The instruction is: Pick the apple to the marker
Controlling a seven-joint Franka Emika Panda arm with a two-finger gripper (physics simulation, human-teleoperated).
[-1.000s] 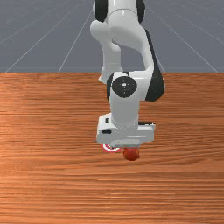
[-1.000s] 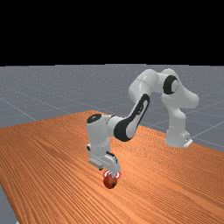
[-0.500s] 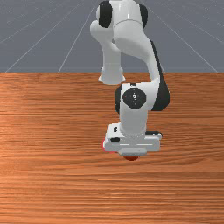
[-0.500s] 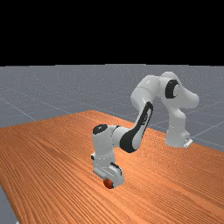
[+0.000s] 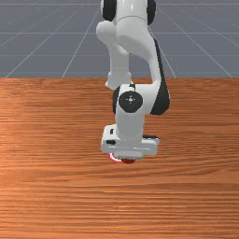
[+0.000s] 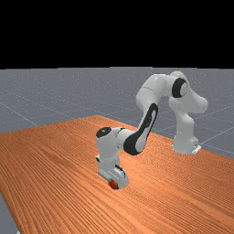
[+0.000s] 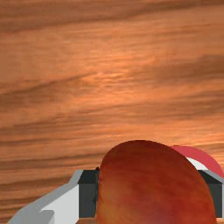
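In the front view my gripper [image 5: 130,148] stands over the apple, its fingertips hidden under the hand. The red apple [image 5: 128,161] peeks out below the hand, and part of the red-and-white round marker [image 5: 112,157] lies just to its left. In the far view the apple [image 6: 113,184] shows at the hand's lower edge. The wrist view has the gripper [image 7: 154,193] shut on the apple [image 7: 148,188], a dark pad against each side. Behind the apple, beside one finger, part of the marker [image 7: 199,155] is visible on the table.
The wooden table [image 5: 196,186] extends around the hand on all sides. Toward the back of the front view stands the arm's base [image 5: 119,77], at the table's far edge.
Since half a second ago my hand has moved toward the front view's left and slightly back, and the apple has shifted with it. More of the marker is uncovered in the front view.
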